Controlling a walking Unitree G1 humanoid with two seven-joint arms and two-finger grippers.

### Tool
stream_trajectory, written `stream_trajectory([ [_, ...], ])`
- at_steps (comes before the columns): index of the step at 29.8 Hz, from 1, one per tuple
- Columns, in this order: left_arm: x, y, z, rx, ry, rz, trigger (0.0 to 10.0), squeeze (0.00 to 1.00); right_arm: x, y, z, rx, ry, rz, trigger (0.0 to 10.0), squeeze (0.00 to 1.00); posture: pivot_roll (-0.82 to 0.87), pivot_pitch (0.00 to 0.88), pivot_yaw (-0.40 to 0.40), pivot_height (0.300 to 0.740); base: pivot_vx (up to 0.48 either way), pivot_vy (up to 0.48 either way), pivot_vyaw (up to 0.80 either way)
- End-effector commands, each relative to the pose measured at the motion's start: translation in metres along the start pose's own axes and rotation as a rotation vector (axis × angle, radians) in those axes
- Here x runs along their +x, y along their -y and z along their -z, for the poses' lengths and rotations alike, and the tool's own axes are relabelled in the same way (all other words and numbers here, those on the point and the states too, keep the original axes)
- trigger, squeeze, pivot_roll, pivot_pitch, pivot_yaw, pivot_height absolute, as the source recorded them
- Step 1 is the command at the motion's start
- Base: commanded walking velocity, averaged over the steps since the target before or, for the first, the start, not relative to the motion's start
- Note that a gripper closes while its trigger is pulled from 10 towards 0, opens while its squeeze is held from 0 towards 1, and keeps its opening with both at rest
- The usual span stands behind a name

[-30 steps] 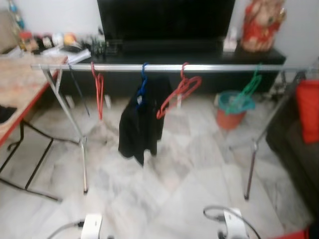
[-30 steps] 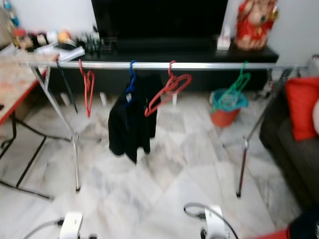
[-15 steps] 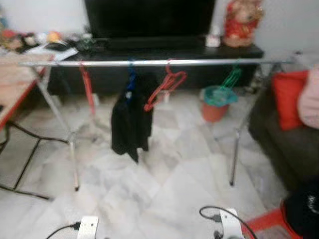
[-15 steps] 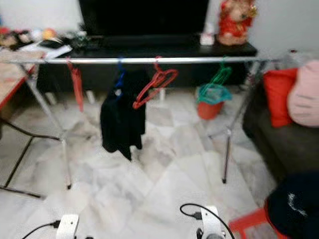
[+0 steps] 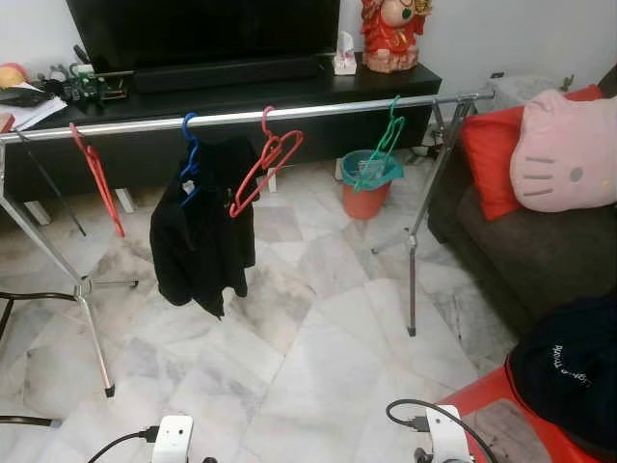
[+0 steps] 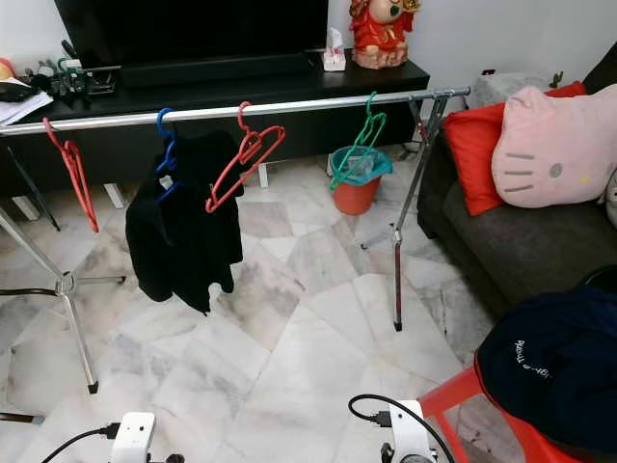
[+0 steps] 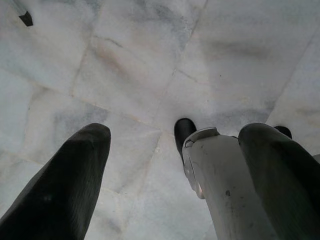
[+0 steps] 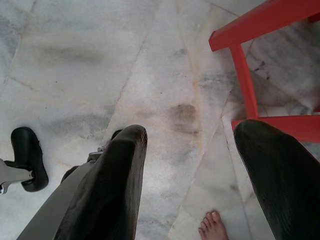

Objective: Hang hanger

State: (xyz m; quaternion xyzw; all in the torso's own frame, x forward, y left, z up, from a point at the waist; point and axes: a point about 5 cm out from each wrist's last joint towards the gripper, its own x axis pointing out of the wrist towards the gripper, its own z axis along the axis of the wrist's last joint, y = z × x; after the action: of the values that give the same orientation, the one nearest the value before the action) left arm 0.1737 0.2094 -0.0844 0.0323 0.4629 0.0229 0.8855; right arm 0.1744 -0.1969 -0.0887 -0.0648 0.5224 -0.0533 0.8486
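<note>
Both arms hang idle at the robot's sides, wrists pointing at the marble floor (image 5: 318, 367), which suits a robot standing off rather than working. The left pincer (image 7: 172, 165) is released, its fingers spread and empty above the tiles and the robot's own leg. The right pincer (image 8: 192, 170) is likewise released and empty, with a red chair (image 8: 260, 30) leg and a person's bare toes (image 8: 212, 225) below it. That chair stands nearest on the robot's right, carrying a dark garment (image 6: 554, 362). Farther on, the rail (image 5: 289, 111) of the clothes rack spans the room at hanging height. It carries a red hanger (image 5: 96, 174), a blue hanger (image 5: 190, 154) bearing a black garment (image 5: 198, 241), a second red hanger (image 5: 265, 169) hooked askew, and a green hanger (image 5: 376, 154). The hangers lie well apart from both pincers, ahead and above them; neither pincer holds one. Judged so, hanging cannot begin until a hanger is in hand. A sofa (image 5: 540, 251) with cushions stands right; a TV unit (image 5: 241, 87) lies beyond.
</note>
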Motion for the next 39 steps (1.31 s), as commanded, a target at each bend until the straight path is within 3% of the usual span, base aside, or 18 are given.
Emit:
stream_trajectory([
  [1,-0.0007,-0.002,0.0029,0.001,-0.01,-0.002,10.0,0.0,0.0,-0.0006,0.0008,0.002,-0.008,0.007,10.0,0.0,0.04,0.0,-0.014,0.74,0.0,0.0,-0.8],
  [16,-0.0007,-0.0019,0.0028,0.008,-0.008,0.003,10.0,0.0,0.0,-0.0007,0.0006,0.001,-0.008,0.008,10.0,0.0,0.04,0.0,-0.014,0.74,0.082,0.0,-0.8],
  [21,-0.0007,-0.0021,0.0021,0.01,-0.003,0.0,10.0,0.0,0.0,-0.0005,0.0004,-0.001,-0.007,0.009,10.0,0.0,0.04,0.0,-0.015,0.74,0.415,0.0,-0.8],
  [39,-0.0006,-0.0014,0.0023,0.015,-0.006,0.008,10.0,0.0,0.0,-0.0007,0.0005,0.0,-0.008,0.009,10.0,0.0,0.04,0.0,-0.013,0.74,0.0,0.0,-0.8],
])
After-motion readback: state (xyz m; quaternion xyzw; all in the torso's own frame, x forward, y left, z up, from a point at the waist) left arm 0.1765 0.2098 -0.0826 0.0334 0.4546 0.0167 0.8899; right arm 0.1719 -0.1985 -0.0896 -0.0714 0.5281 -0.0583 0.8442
